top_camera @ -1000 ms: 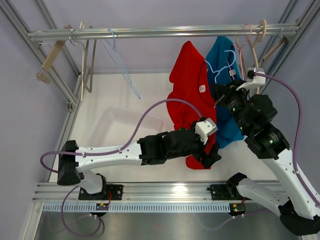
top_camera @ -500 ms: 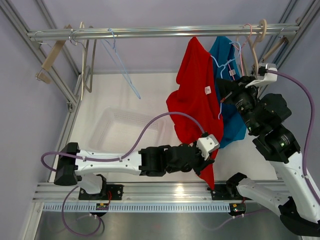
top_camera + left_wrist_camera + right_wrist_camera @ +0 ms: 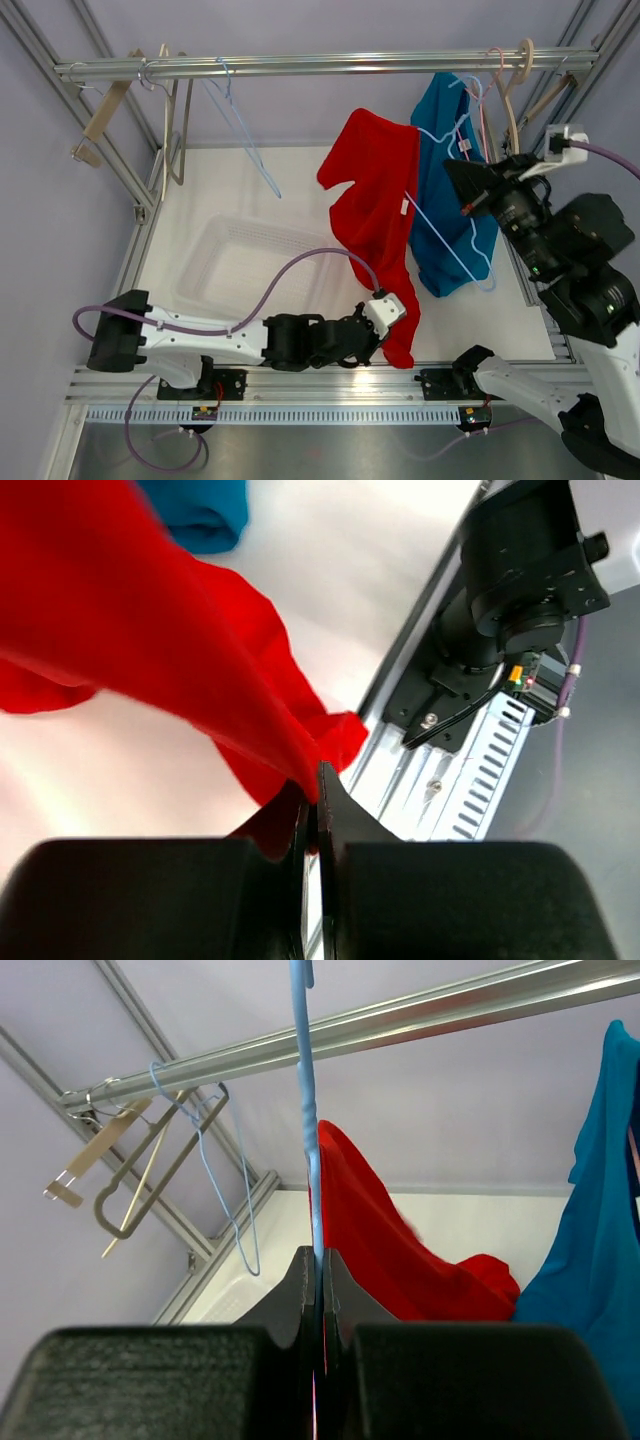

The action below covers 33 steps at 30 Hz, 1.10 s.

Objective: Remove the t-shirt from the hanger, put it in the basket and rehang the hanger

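A white table sits inside an aluminium frame, with a rail point(image 3: 300, 66) across the 12 o'clock edge. The red t-shirt point(image 3: 372, 200) hangs slack near centre. Its upper corner seems to be draped over the blue hanger point(image 3: 308, 1110) at its 3 o'clock, so removal looks mostly done but not finished. The left gripper point(image 3: 318, 780) is clamped on the shirt's hem toward 6 o'clock. The right gripper point(image 3: 318, 1265) pinches the hanger's wire.
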{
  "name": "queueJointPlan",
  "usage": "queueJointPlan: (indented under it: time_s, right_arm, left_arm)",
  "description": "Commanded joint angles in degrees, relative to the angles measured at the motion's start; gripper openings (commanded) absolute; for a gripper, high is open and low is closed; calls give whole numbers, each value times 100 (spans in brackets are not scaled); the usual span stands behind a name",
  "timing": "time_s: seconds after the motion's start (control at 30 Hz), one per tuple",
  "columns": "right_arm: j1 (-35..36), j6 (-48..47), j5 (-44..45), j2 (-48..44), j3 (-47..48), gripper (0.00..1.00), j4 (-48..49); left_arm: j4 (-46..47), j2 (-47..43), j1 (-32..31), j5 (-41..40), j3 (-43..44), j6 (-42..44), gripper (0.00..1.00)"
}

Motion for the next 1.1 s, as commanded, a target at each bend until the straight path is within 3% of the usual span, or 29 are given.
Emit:
queueJointPlan:
  time_s: [0.0, 0.27, 0.5, 0.6, 0.63, 0.67, 0.7, 0.77, 0.83, 0.87, 0.9, 0.93, 1.07]
  right_arm:
    - [10, 131, -89, -813, -99, 0, 599]
    - [10, 448, -802, -1974, -829, 0, 114]
    - [10, 579, -1091, -2502, -883, 0, -98]
    - [10, 746, -1522, -2642, -926, 0, -37]
    - [2, 781, -1705, -2669, -944, 0, -19]
    - [10, 825, -1785, -2687, -962, 0, 33]
    - [10, 904, -1856, -2731, -970, 0, 51]
    - [10, 940, -1997, -2757, -962, 0, 86]
    - [10, 931, -1989, -2766, -909, 0, 8]
    - [10, 914, -1980, -2775, -874, 0, -19]
    - [10, 879, -1953, -2784, -856, 0, -97]
    - [10, 861, -1910, -2801, -830, 0, -150]
    - [2, 624, -1453, -2872, -690, 0, -764]
  left_arm:
    - [-97, -735, -136, -646, 135, 325, 0]
    - [323, -1192, 13, -2271, 1137, 1775, 0]
    - [579, -1413, 1085, -1790, 1621, 2163, 2]
    - [904, -1211, 1445, -1851, 1805, 2566, 18]
    - [949, -1123, 1629, -1877, 1867, 2620, 31]
    - [975, -931, 1718, -1686, 1998, 2638, 68]
    - [1036, -868, 1806, -1353, 2008, 2638, 79]
    - [1116, -702, 1964, -599, 2051, 2603, 89]
    - [1177, -604, 2000, -288, 2096, 2699, 78]
    - [1282, -587, 1991, -208, 2105, 2735, 34]
    - [1309, -586, 2000, -277, 2166, 2787, 14]
    - [1310, -613, 1991, -461, 2218, 2814, 2]
    - [566, -823, 1912, -559, 2885, 2972, 0]
